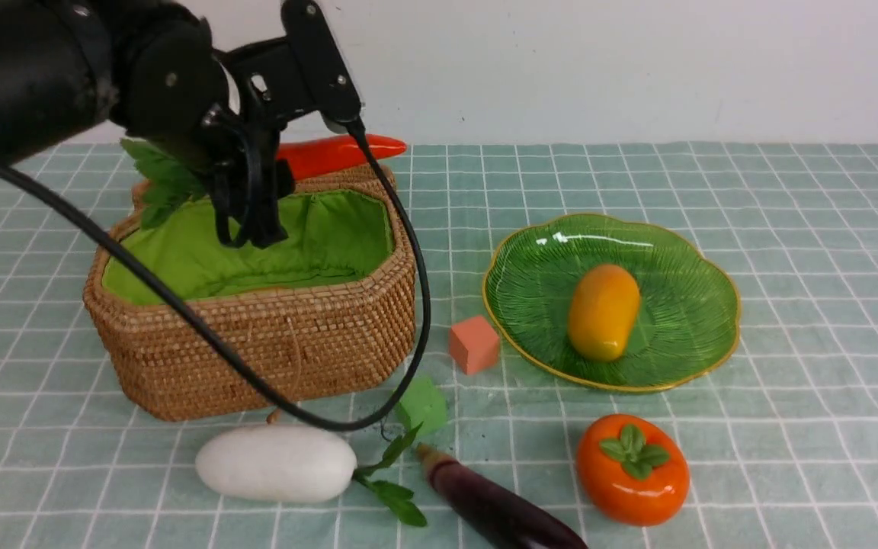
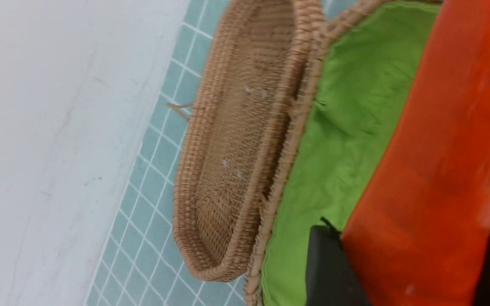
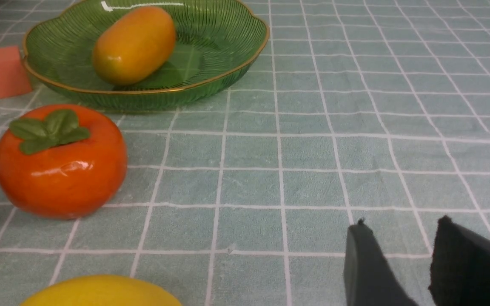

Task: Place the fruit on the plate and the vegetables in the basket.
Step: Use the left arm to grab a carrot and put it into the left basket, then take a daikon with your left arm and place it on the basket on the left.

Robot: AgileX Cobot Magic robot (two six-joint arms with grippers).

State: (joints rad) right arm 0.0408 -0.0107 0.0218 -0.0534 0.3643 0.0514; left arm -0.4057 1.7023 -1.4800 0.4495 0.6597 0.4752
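While the left gripper [image 1: 252, 221] clamps the carrot [image 1: 336, 152] over the basket [image 1: 271, 335], the right gripper [image 3: 402, 231] gapes empty.

Mango [image 3: 134, 44] lying in green plate [image 3: 228, 42], persimmon [image 3: 60, 163] on checked cloth [image 3: 313, 148] nearby, pink cube [image 3: 3, 72] beside plate, claw [image 3: 402, 221] parted, empty

The eggplant [image 1: 501, 507] ran off the front view's edge at 5 o'clock. The left tool [image 1: 252, 229] hid the middle of the carrot [image 1: 340, 152]. Only a sliver of the lemon [image 3: 100, 292] showed, cut by the frame.
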